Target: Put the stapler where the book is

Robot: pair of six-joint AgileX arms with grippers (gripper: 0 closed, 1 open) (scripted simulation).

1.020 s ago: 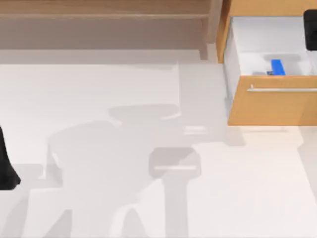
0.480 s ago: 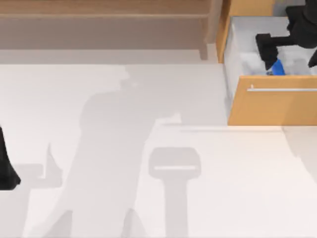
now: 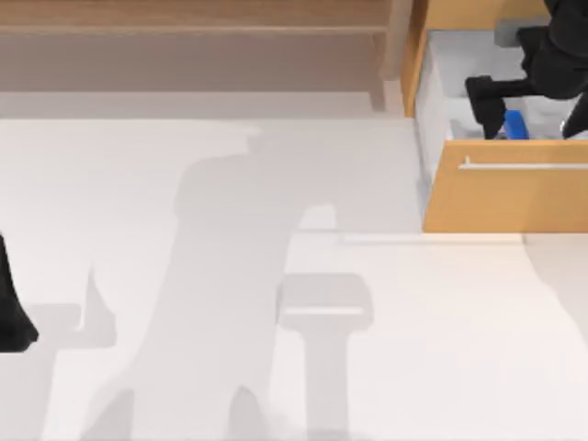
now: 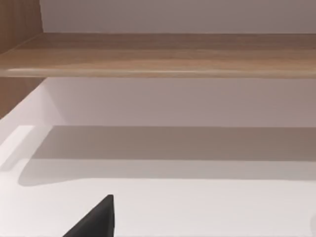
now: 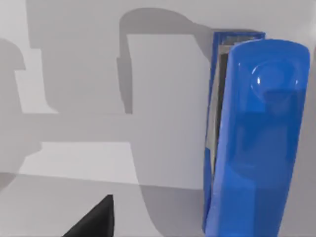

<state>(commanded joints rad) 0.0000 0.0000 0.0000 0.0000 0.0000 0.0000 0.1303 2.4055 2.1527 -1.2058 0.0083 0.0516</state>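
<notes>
Small bright blue oblong stapler lying on the pale floor of the open orange-brown wooden drawer at the counter's far right, just behind the drawer's front panel with its slim silver bar handle. Black right gripper reaching down into that drawer from the right, its dark tip just left of the stapler and close against it; whether touching, cannot tell from above. Jaws of the right gripper: open or closed, cannot tell. In the right wrist view, the stapler large and close, glossy blue top with a round dimple near one end, a thin grey strip along its side, resting flat on the grey-white drawer floor among hard-edged shadows; one black finger of the gripper poking in at the edge, apart from the stapler. Left arm parked at the counter's left edge, its black left gripper low over the white counter, jaw state likewise not to be told. Left wrist view facing a long light-brown wooden shelf above the white surface, a black finger at the edge.
</notes>
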